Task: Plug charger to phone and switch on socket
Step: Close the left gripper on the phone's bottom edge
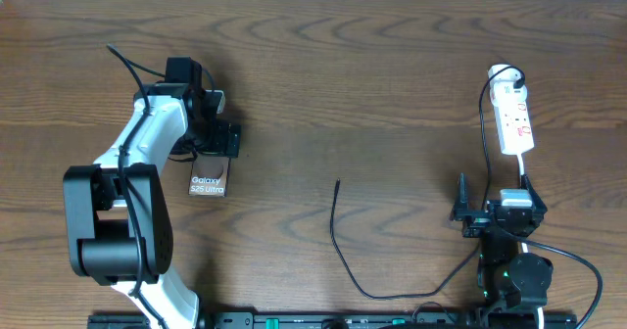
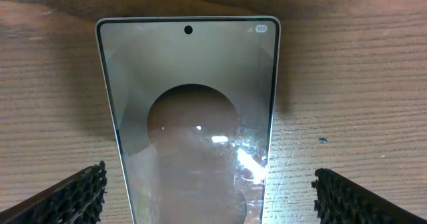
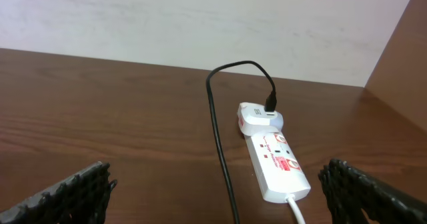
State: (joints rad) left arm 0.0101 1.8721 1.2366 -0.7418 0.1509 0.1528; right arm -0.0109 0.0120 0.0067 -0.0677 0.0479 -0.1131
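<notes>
- Table [image 1: 392, 84]: brown wood.
- Left gripper [image 2: 210, 181]: fingers spread wide on either side of the phone [image 2: 190, 117], not touching it.
- Right gripper [image 3: 217, 177]: spread wide, empty, near the socket [image 3: 277, 161].
- Phone: flat, face up, on the left side.
- Socket: far right, with the charger [image 1: 334, 211] plugged in at one end.
- Charger: free tip mid-table, well apart from the phone.

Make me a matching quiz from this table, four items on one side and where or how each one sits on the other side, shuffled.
1. phone
2. socket
3. charger tip
4. right end effector

A. lying loose in the middle of the table
B. between the open fingers of the left end effector
C. open, empty, facing the socket
D. at the far right

Pairs: 1-B, 2-D, 3-A, 4-C
</notes>
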